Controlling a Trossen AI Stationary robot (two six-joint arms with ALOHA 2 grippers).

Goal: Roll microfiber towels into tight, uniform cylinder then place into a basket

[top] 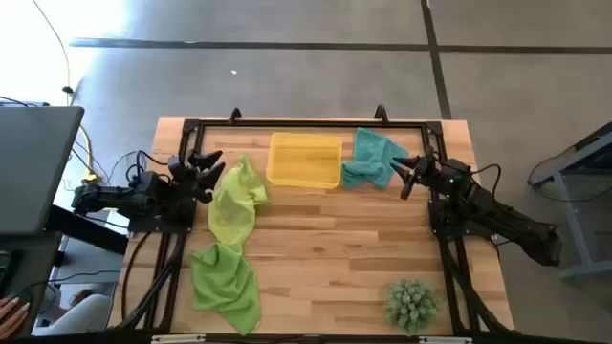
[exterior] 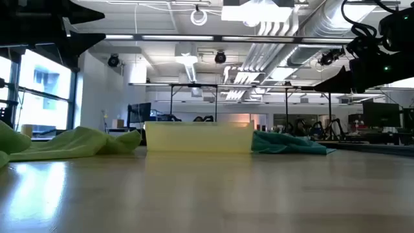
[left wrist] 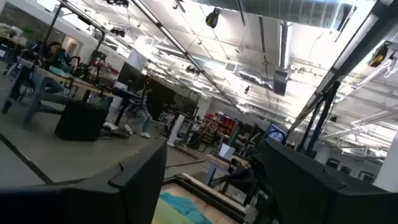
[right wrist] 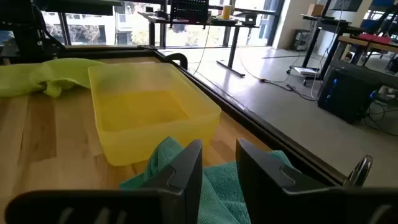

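On wooden table [top: 335,248]: crumpled towels [top: 234,205], yellow basket [top: 304,160]; workshop behind.

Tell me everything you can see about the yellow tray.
The tray is a shallow rectangular basket of translucent yellow plastic, with low walls and rounded corners. It sits upright and empty on the wooden table, near its far edge, about midway across. The crumpled teal towel lies against its right side, seemingly touching a corner; a lime towel lies just off its left. Neither gripper touches it.
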